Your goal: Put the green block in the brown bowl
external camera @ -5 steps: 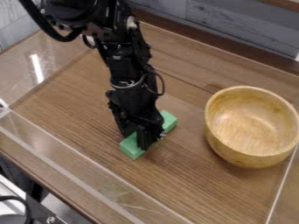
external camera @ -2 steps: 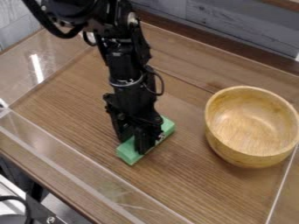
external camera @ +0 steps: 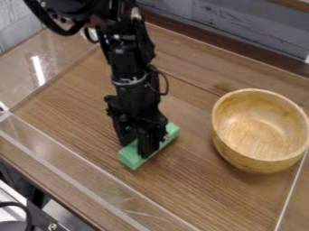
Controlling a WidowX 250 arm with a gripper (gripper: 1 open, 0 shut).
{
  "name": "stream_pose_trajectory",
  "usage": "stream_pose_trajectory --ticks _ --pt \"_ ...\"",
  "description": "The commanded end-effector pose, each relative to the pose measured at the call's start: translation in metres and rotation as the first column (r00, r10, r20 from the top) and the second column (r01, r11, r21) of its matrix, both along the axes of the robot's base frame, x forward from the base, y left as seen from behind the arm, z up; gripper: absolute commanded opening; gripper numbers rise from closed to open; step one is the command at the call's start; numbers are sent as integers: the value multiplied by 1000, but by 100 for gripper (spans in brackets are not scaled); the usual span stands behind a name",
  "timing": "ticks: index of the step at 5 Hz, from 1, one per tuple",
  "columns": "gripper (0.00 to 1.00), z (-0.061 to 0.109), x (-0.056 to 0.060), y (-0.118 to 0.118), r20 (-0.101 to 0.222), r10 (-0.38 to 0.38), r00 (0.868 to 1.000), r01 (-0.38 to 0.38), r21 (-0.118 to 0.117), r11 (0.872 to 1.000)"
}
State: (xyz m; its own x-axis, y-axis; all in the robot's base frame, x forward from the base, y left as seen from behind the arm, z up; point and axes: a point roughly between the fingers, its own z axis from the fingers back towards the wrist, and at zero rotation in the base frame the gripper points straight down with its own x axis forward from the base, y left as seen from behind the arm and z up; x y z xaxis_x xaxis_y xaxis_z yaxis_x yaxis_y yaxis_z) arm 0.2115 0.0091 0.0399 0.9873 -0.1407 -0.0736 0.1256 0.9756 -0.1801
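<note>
— Woodgrain tabletop [external camera: 85,99] under everything, brown and streaked, edged by a clear wall [external camera: 157,200] along the near side. Pale grey panelling at the back of the room.

— And the green block [external camera: 141,153]?

— Lay on that tabletop near the middle, one end poking toward the camera, the far end showing beside the gripper [external camera: 146,143]. Well apart from the brown bowl [external camera: 259,129], which sat upright on the right, nothing in it.

— Fingers?

— Partly spread, straddling the block, one dark finger [external camera: 154,144] down on either long side. Looked pinched on the block's flanks. Could not tell whether the block was off the wood or touching it; a sliver of shadow under it, nothing more.

— Pose of the arm [external camera: 126,50]?

— Black, reaching in from the upper left, then standing nearly upright over the block. Pointed almost straight down, wrist stacked above the fingers, cables looped beside the wrist.
</note>
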Motion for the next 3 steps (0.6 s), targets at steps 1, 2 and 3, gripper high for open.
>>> stream_pose_trajectory --ticks 1,2,3 --pt "0 22 10 3 50 13 999 -14 13 1000" --pt "0 42 12 1 39 32 999 -33 18 999" --pt "0 92 21 -9 73 83 994 -85 21 996"
